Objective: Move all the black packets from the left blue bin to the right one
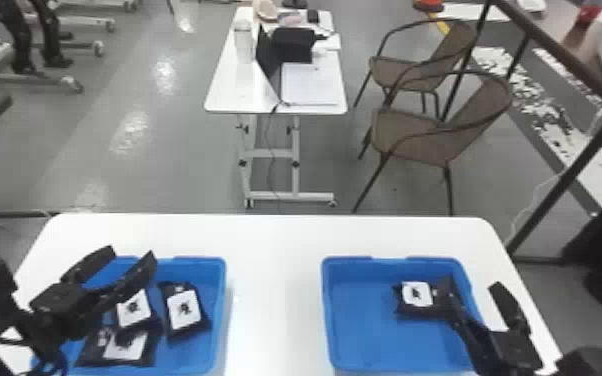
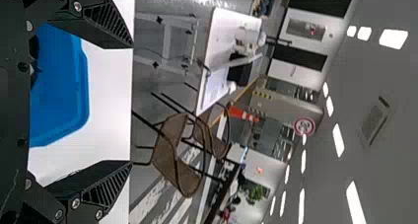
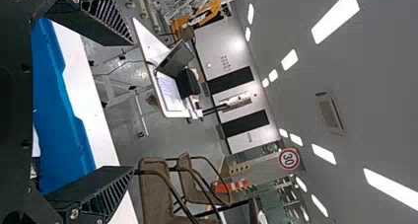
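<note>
Black packets with white labels lie in both bins, which sit apart on a white surface (image 1: 275,250). Three can be made out in the left blue bin (image 1: 221,282): one packet (image 1: 185,312) lies towards its right side, a second packet (image 1: 134,311) just to the left of that, and a third packet (image 1: 125,346) at the near side, partly overlapped by the second. In the right blue bin (image 1: 355,325), a packet (image 1: 414,295) lies in the far right part, its label up.

The left hand (image 1: 131,254) is above the left bin, its fingers spread wide with nothing between them. One finger partly covers the second packet from the head's viewpoint.

The right hand (image 1: 472,286) is at the right side of the right bin, also open and empty. One finger overlaps the right end of the packet in the head view; whether they touch, I cannot tell.

Beyond the surface, a white table (image 1: 215,102) carries an open laptop (image 1: 269,55) and papers (image 1: 307,85). To its right are two brown chairs, the nearer chair (image 1: 425,142) and the farther chair (image 1: 405,72).
</note>
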